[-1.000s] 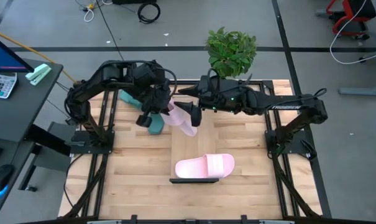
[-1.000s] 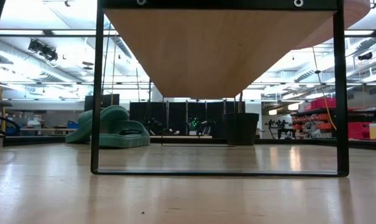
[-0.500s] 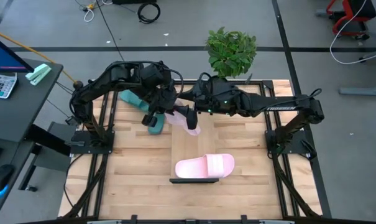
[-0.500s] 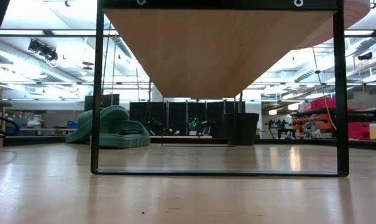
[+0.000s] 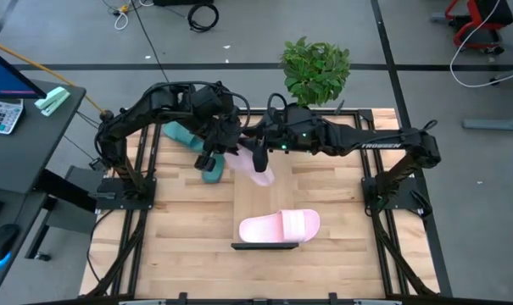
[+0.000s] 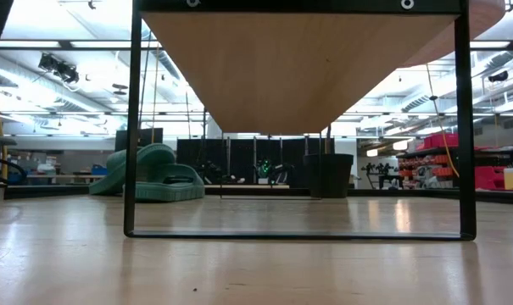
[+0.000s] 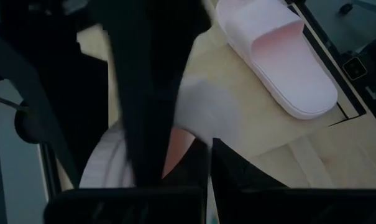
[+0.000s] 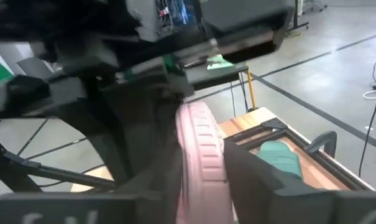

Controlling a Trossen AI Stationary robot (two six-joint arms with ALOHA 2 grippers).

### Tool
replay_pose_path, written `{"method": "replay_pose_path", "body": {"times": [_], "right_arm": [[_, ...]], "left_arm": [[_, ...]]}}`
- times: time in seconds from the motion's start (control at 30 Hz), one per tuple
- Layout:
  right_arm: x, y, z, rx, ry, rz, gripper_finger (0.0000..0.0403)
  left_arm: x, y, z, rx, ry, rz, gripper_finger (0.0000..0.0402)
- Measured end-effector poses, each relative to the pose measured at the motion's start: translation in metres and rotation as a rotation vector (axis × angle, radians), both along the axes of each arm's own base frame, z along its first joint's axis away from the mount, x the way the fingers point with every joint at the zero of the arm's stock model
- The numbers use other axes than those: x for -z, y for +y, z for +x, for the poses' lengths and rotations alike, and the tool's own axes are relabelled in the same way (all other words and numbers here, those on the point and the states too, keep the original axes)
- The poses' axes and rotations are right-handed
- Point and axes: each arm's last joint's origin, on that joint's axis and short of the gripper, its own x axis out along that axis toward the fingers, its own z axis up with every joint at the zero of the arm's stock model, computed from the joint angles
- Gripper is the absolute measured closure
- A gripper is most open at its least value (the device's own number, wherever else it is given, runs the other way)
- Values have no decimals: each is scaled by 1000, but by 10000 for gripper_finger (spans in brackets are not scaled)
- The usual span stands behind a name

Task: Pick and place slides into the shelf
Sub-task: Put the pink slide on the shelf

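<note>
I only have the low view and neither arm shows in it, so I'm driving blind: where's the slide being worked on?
Observer: A pink slide is held over the far side of the table in the shut left claw.
Operator: And the right arm?
Observer: The right claw is at that same slide, meeting it from the opposite side.
Operator: Anything placed yet?
Observer: The other pink slide lies on the shelf.

Held pink slide (image 5: 254, 169) — mostly behind both hands (image 5: 239, 152)
</note>
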Motion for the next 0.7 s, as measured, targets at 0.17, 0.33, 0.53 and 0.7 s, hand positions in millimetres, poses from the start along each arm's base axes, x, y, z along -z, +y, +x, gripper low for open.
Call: {"method": "replay_pose_path", "body": {"times": [0.17, 0.33, 0.53, 0.7], "right_arm": [[1, -2, 0, -16, 6, 3, 318], [1, -2, 0, -17, 11, 4, 329], [1, -4, -1, -9, 12, 3, 343], [1, -4, -1, -8, 14, 3, 344]], "left_arm": [[0, 0, 0, 4, 0, -2, 394], [0, 0, 0, 4, -1, -1, 394], [-1, 1, 2, -24, -18, 23, 359], [-1, 2, 2, -44, -17, 47, 336]]}}
